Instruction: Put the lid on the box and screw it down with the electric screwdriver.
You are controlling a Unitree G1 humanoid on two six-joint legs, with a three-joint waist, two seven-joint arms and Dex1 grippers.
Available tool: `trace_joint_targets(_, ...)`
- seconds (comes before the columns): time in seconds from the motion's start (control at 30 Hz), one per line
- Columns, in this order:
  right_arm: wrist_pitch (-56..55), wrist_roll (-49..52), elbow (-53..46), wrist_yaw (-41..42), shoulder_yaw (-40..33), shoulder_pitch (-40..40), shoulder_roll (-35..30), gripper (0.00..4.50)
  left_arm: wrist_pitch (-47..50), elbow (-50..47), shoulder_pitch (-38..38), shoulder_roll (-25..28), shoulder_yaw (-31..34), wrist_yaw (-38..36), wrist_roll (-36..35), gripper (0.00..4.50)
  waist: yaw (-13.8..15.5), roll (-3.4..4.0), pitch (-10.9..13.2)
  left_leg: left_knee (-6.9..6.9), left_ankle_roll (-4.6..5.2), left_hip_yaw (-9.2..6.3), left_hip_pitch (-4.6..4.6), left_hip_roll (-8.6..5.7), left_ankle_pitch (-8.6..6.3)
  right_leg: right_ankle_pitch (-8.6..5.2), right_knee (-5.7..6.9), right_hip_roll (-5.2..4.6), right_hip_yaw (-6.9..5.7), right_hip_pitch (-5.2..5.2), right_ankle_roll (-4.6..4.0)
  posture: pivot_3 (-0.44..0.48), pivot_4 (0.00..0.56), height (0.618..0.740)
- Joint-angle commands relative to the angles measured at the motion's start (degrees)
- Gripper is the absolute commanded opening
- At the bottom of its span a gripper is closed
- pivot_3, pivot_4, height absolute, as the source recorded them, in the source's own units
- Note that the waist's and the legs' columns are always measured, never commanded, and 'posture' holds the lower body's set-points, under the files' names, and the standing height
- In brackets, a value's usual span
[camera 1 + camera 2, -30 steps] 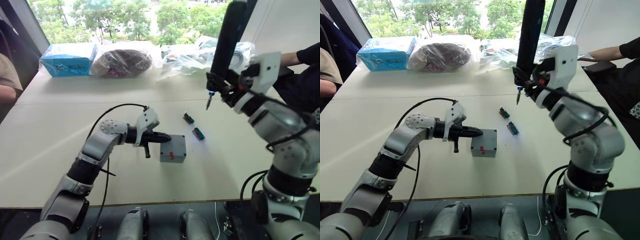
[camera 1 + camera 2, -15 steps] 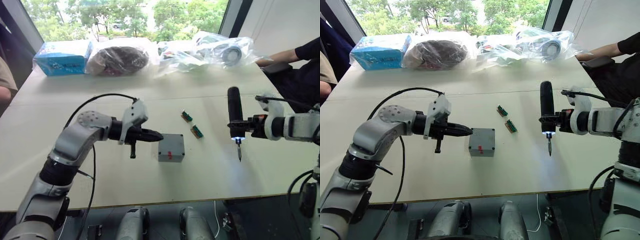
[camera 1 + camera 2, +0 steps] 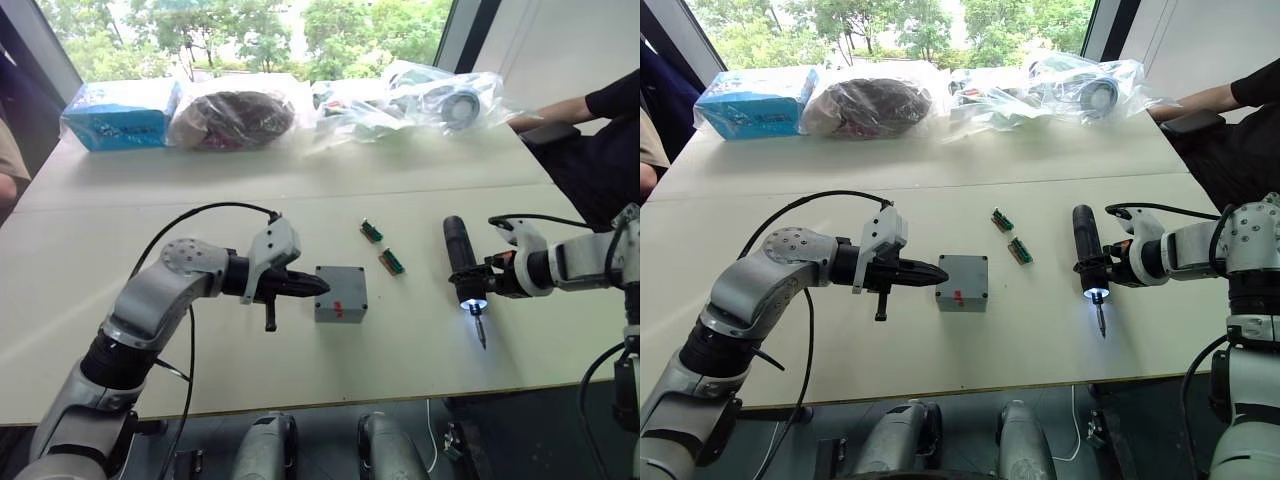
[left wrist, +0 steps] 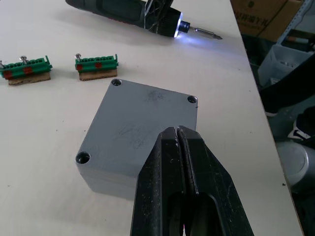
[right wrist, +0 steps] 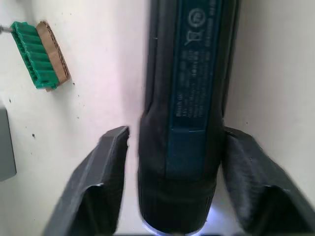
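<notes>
The left arm is reaching across the table, elbow bent, its wrist level. The left gripper [image 3: 318,286] is pointing sideways at the box [image 3: 341,294], its two black fingers [image 4: 183,162] pressed together, tips just above the box's left edge. The right arm is stretching in from the right of the box, and the right gripper [image 5: 172,162] is lying low with its fingers spread around the electric screwdriver [image 3: 461,263].
</notes>
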Motion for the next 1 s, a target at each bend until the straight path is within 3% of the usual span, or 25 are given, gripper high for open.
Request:
trace_joint_targets(0.03,0.4,-1.6,-1.5,0.6,-0.8,-1.1,-0.8,4.31,-1.2,-0.2,-1.3,1.0,0.5,-0.5,-0.1,0.0,0.1,0.0,0.0,0.03,0.0,0.0,-0.01,0.0,0.0,0.0,0.0,0.0,0.0,0.01,0.01,0.0,0.15,0.74)
trace_joint_targets(0.07,0.4,-2.0,-2.0,0.8,-1.0,-1.1,-0.8,4.47,-1.3,0.1,-1.4,1.2,0.6,-0.6,-0.1,0.0,0.1,0.0,0.0,0.05,0.0,-0.01,-0.02,0.0,0.0,0.01,0.0,0.0,0.0,0.01,0.01,0.0,0.15,0.74)
trace_joint_targets(0.4,-0.2,-2.1,-18.5,8.3,-9.9,-3.7,0.6,4.47,0.9,7.6,-5.2,3.4,8.4,0.5,-3.0,0.0,0.0,0.02,0.0,0.49,0.02,-0.12,-0.44,0.05,-0.01,0.13,0.05,0.11,-0.02,-0.21,0.24,0.0,0.15,0.74)
trace_joint_targets(0.57,-3.6,1.1,-35.4,16.3,-11.0,3.7,0.2,4.47,-0.7,10.8,-4.4,4.3,8.8,2.1,-1.2,0.0,0.2,-0.02,0.0,0.49,0.04,-0.19,-0.45,0.06,-0.03,0.14,0.07,0.12,-0.07,-0.18,0.25,0.0,0.15,0.74)
trace_joint_targets(0.63,-17.4,-10.0,-52.0,25.2,0.2,13.5,-8.9,4.47,-4.4,11.5,-2.1,5.1,4.6,4.0,4.2,0.0,0.5,0.01,0.0,0.52,0.06,-0.2,-0.47,0.05,-0.03,0.14,0.06,0.11,-0.07,-0.17,0.26,0.0,0.15,0.74)
trace_joint_targets(0.7,-26.7,-16.5,-60.4,29.8,6.4,20.8,-11.5,4.47,-8.1,12.1,-0.1,5.7,-0.1,4.8,9.3,0.0,0.9,0.02,0.0,0.55,0.14,-0.16,-0.46,-0.02,-0.09,0.11,0.07,0.03,-0.04,-0.19,0.32,0.0,0.15,0.74)
trace_joint_targets(0.83,-34.4,-21.5,-61.0,30.9,10.7,27.2,-6.8,4.47,-7.9,12.9,0.3,1.3,-0.9,6.2,8.7,0.0,0.9,-0.13,0.0,0.73,0.13,-0.05,-0.46,0.02,-0.09,0.09,0.05,0.03,0.02,-0.17,0.35,0.0,0.15,0.74)
trace_joint_targets(1.0,-38.0,-27.0,-58.6,29.1,15.4,29.6,0.5,4.47,-8.0,12.4,0.4,-1.9,-3.0,6.0,9.4,0.0,1.3,-0.22,0.0,0.9,0.08,-0.09,-0.43,0.05,-0.05,0.13,0.06,0.02,0.02,-0.08,0.11,0.0,0.15,0.74)
